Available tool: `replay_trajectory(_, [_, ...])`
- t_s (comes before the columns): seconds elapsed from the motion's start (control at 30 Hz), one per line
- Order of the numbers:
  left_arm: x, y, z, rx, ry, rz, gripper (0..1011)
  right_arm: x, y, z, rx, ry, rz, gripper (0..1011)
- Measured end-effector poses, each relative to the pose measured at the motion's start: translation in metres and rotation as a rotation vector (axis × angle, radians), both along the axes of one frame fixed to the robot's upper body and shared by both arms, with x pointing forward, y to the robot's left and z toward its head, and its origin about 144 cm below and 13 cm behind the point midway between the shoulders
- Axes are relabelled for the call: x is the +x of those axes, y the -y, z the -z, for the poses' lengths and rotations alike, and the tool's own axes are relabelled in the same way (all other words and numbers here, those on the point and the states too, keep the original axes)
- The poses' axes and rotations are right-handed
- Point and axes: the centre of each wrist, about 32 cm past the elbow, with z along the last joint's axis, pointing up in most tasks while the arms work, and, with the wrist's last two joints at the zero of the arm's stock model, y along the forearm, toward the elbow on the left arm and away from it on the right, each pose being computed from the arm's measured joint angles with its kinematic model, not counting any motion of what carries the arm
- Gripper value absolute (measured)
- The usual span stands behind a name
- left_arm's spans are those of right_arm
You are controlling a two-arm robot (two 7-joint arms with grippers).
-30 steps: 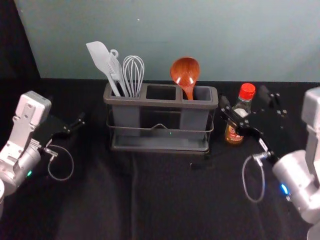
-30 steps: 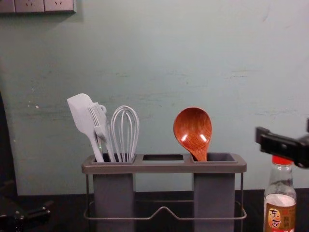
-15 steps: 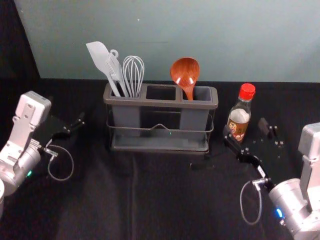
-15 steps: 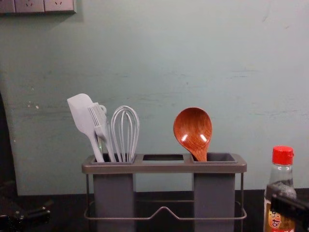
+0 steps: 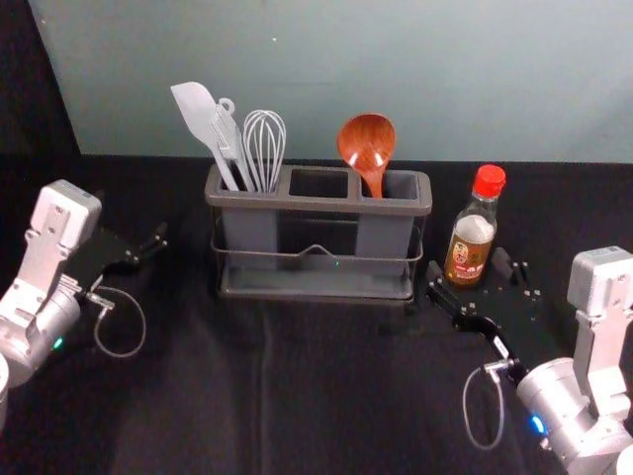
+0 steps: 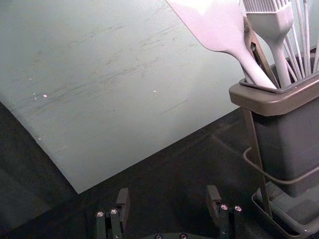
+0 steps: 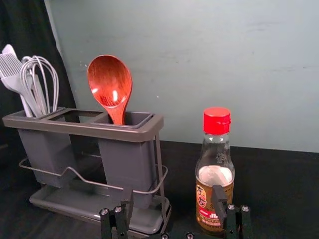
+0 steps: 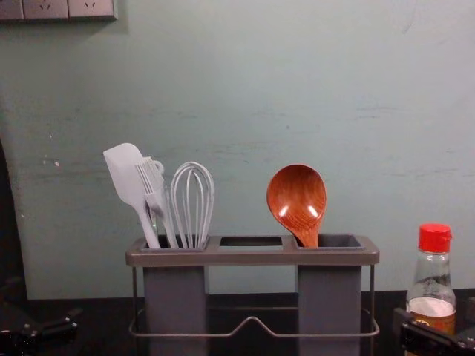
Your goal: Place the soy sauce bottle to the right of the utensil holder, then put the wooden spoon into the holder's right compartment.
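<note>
Soy sauce bottle (image 5: 470,242) stood right of utensil holder (image 5: 318,203), wooden spoon (image 5: 366,143) in right compartment (image 5: 402,185), both seemingly done; my right gripper (image 7: 173,193) sat open near the bottle, left gripper (image 6: 168,191) idled open, holder's left; maybe retreat next

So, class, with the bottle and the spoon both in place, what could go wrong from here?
The right hand is open close to the upright bottle; a sideways swing could tip it.
The spoon stands bowl-up in the right compartment of the holder, so a bump to the holder might shift it.
The spatula leans out past the holder's left end, where the left hand might catch it if it moved in.
</note>
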Motion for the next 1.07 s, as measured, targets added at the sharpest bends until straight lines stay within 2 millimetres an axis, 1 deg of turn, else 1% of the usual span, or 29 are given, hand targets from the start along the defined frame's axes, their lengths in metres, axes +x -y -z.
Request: replay_trajectory(1.07, [0.0,0.0,0.0,0.0,0.0,0.0,1005,-0.0014,-0.0005,-0.0003,0.003,0.005,0.007,1003])
